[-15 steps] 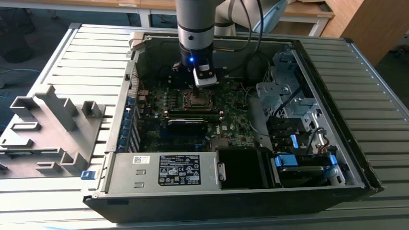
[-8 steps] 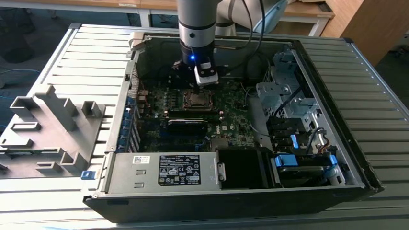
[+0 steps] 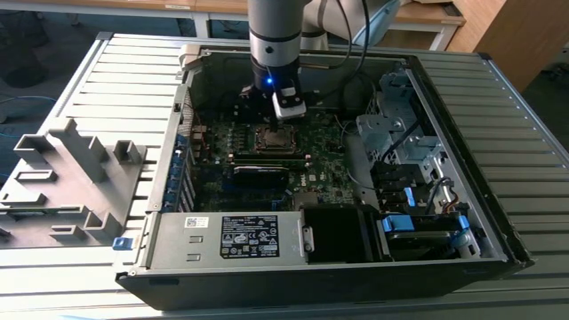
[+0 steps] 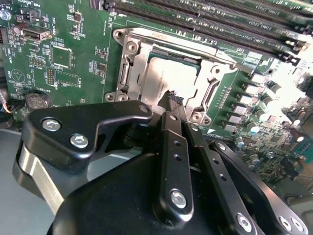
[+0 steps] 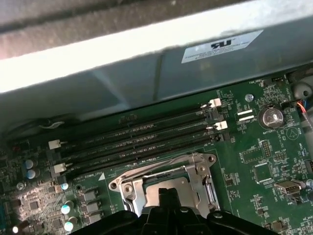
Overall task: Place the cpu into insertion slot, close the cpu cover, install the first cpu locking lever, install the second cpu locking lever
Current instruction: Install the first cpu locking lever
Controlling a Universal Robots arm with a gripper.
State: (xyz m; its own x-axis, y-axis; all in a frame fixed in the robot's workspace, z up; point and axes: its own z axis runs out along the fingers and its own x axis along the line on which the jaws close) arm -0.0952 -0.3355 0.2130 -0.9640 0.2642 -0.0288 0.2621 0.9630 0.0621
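Gripper [image 4: 172,100] fingertips (drawn together, holding nothing) hover just above the cpu [image 4: 164,78], seated under the lowered cpu cover [image 4: 195,56].

**Ribbed grey worktop, wooden furniture behind**

A grey slatted metal table [image 3: 106,73] spans the exterior view. At the frame's left edge a grey plastic fixture [image 3: 76,177] lies on it. Along the top edge stand light wooden desks [image 3: 418,17] on white legs, with a wooden cabinet [image 3: 520,33] in the upper right. Dark floor [image 3: 44,40] shows upper left.
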